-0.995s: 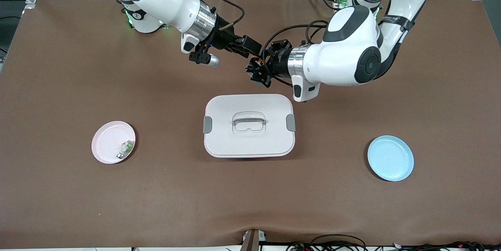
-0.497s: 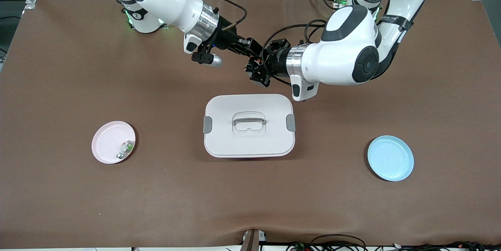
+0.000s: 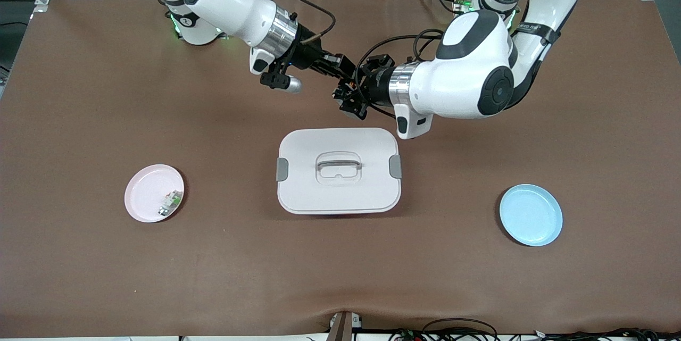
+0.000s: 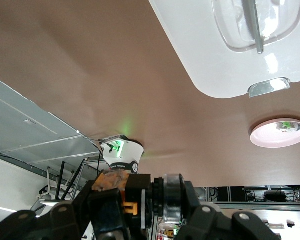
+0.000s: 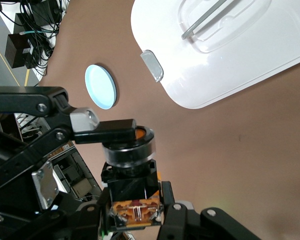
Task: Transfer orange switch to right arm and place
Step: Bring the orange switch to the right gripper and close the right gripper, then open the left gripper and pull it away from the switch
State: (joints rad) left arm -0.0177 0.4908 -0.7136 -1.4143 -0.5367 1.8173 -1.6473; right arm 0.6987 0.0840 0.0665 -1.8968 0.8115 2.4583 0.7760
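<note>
Wrist pictures give us what the front camera hides: the orange switch [image 5: 128, 150] sits between both grippers, the left gripper's fingers [image 5: 110, 125] pinching its round end, the right gripper [image 5: 132, 192] clasping its black body. From the left wrist we see the switch [image 4: 124, 192] only partly. In the front picture both arms reach slanting down toward each other, left gripper [image 3: 352, 97] meeting right gripper [image 3: 340, 67] in the air over bare table, just past the white lidded box [image 3: 338, 171] toward the bases.
</note>
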